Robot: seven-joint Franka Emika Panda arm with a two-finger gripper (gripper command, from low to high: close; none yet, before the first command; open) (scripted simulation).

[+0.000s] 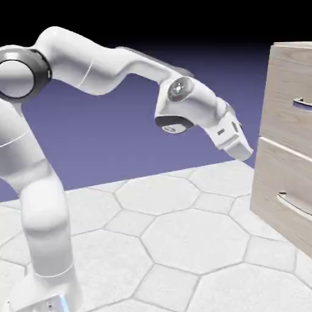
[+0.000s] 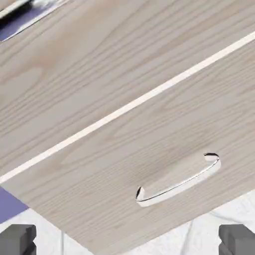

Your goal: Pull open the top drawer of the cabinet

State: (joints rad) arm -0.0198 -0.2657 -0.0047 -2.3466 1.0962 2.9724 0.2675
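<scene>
The cabinet (image 1: 286, 140) stands at the right edge of the exterior view, pale wood grain with two stacked fronts. The top drawer (image 1: 285, 91) is flush and carries a silver handle (image 1: 303, 103). My gripper (image 1: 242, 149) hangs just left of the cabinet, level with the seam between the drawers, and touches nothing. In the hand view the top drawer (image 2: 89, 60) fills the upper left, with its handle (image 2: 27, 7) at the top corner. The gripper (image 2: 127, 241) is open: grey fingertips (image 2: 17, 239) sit far apart with nothing between them.
The lower drawer (image 1: 281, 189) has a like silver handle (image 1: 295, 206), which also shows large in the hand view as the lower handle (image 2: 177, 182). A white hexagon-tiled floor (image 1: 183, 237) spreads under the arm.
</scene>
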